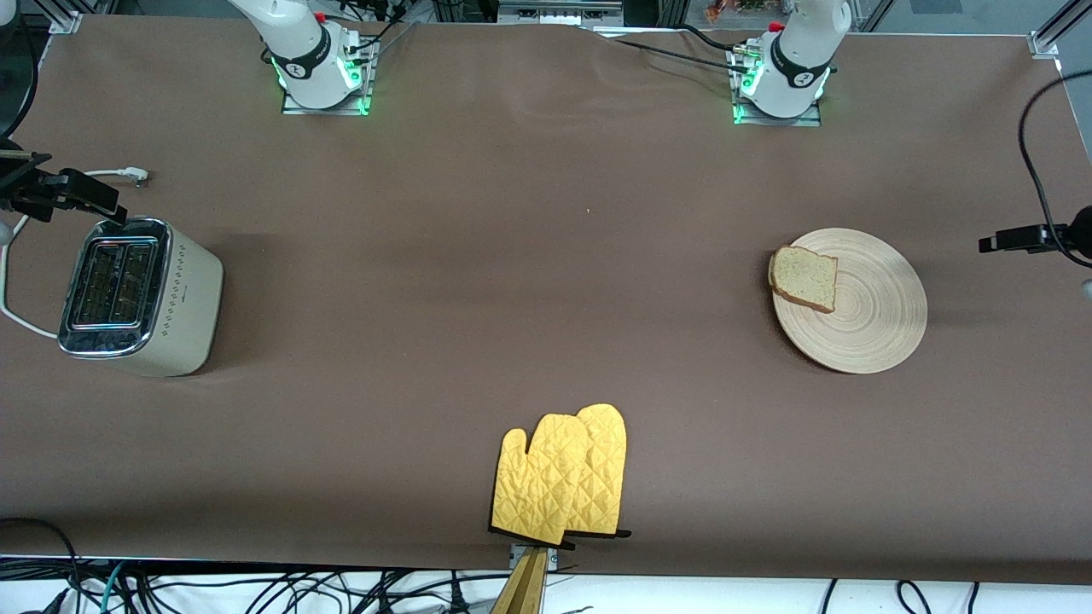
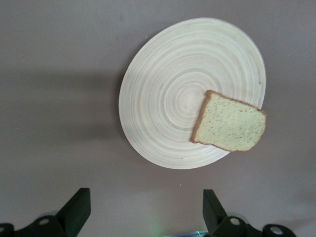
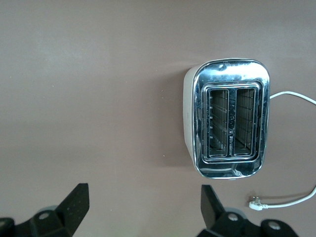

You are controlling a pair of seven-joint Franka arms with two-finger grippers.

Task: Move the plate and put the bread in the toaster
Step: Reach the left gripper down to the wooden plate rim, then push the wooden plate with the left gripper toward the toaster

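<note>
The bread [image 1: 804, 277] is sitting on the plate [image 1: 870, 320], tucked up against the rim so its crust is poking out a bit past the edge on the side toward the middle of the table. The plate is lying flat toward the left arm's end of the table, round and pale wood with ring grooves all over it. The slice is squarish, light brown and speckled, with a darker crust.

The toaster [image 1: 141, 294] is standing way over at the right arm's end, well apart from the plate, cream sides with little dots, shiny chrome top, both slots showing empty. Its white cord [image 1: 21, 320] is trailing off it, and the plug [image 1: 134, 175] is lying loose on the table just beside it. A pair of yellow quilted oven mitts [image 1: 563, 477] is lying near the front edge, roughly midway between the two, nothing sitting on the bare stretch between plate and toaster.

The left gripper [image 2: 145, 210] is hanging over the table just beside the plate, fingers spread wide, holding nothing. The right gripper [image 3: 145, 207] is hanging over the table near the toaster, also spread wide and empty.
</note>
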